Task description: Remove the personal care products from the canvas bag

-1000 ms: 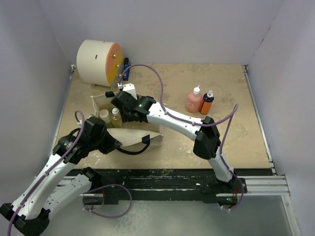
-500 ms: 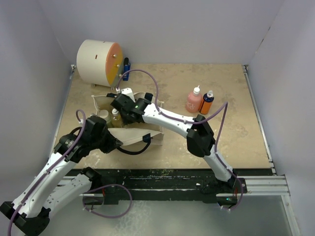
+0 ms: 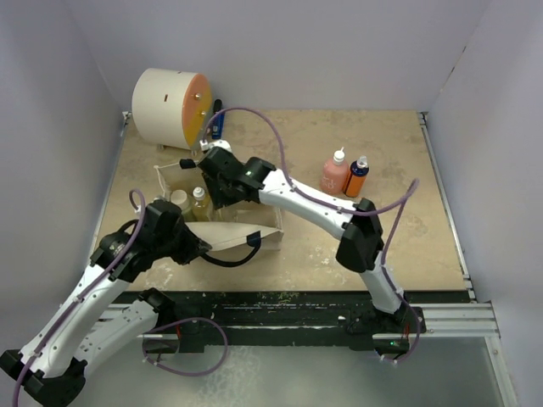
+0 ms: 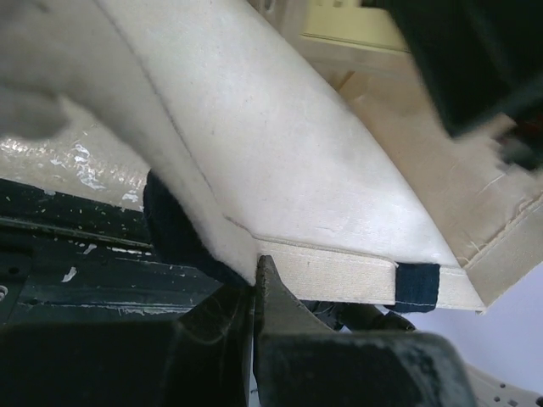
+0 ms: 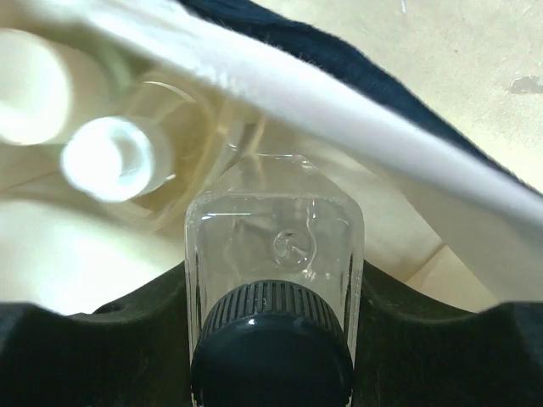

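A robot lab's test cell, not a home or shop. Plain pale walls (image 3: 297,51) box in a tan tabletop (image 3: 297,144) on three sides, with no furniture or decoration. Two white-and-black arms (image 3: 305,208) are bolted at the near edge to a metal rail (image 3: 450,320), with purple cables (image 3: 254,119) looping along them. The only objects are a few staged props: a bag (image 3: 222,239), some bottles (image 3: 344,174) and a white drum (image 3: 165,106) in the far corner.

Left arm (image 3: 93,288) rises from lower left, left gripper (image 4: 256,273) pinching the canvas bag (image 4: 280,153); right arm (image 3: 314,208) stretches up-left, right gripper (image 5: 273,343) clasping the clear dark-capped bottle (image 5: 273,246).
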Robot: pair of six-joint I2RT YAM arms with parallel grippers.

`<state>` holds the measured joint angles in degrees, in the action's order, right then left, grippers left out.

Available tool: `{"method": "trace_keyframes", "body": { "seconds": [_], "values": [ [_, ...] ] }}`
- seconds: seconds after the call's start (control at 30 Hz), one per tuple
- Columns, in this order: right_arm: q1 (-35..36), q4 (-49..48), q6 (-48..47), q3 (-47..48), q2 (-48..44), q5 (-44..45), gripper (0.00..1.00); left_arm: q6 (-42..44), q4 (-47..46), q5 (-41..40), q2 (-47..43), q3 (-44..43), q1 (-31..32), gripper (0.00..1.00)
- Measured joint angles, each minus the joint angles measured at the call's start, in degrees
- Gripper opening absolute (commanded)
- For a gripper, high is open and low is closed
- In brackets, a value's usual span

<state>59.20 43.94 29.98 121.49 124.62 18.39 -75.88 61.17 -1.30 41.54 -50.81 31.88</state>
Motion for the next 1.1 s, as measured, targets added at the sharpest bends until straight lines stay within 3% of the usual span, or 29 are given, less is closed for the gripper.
{"method": "trace_keyframes", "body": {
  "seconds": [0.23,0.37,0.47,0.7,0.97,1.1],
  "values": [
    [-4.68,-0.74,3.21,-1.44,-15.82,-10.71,0.00,0.22,0.90,-0.07,0.07,-1.31,0.00,0.05],
    [-12.09,-7.19,7.28,-9.97,-31.06,-19.54,0.00,1.27,1.07,-0.24,0.79,-2.73,0.00,0.11],
    [-17.33,-8.09,8.22,-15.37,-41.20,-21.27,0.00,2.51,1.22,-0.72,0.94,-3.87,0.02,0.22],
    [-18.64,0.87,4.07,-19.63,-55.25,-12.24,0.00,5.99,2.56,-1.36,0.94,-6.23,0.02,0.42],
    [-18.49,12.13,0.46,-35.17,-64.28,7.91,0.00,8.35,4.17,-2.19,0.87,-7.61,0.02,0.81],
    [-19.12,11.56,-0.11,-40.83,-64.32,12.15,0.00,9.27,4.79,-2.36,0.87,-8.52,0.02,0.97]
  ]
}}
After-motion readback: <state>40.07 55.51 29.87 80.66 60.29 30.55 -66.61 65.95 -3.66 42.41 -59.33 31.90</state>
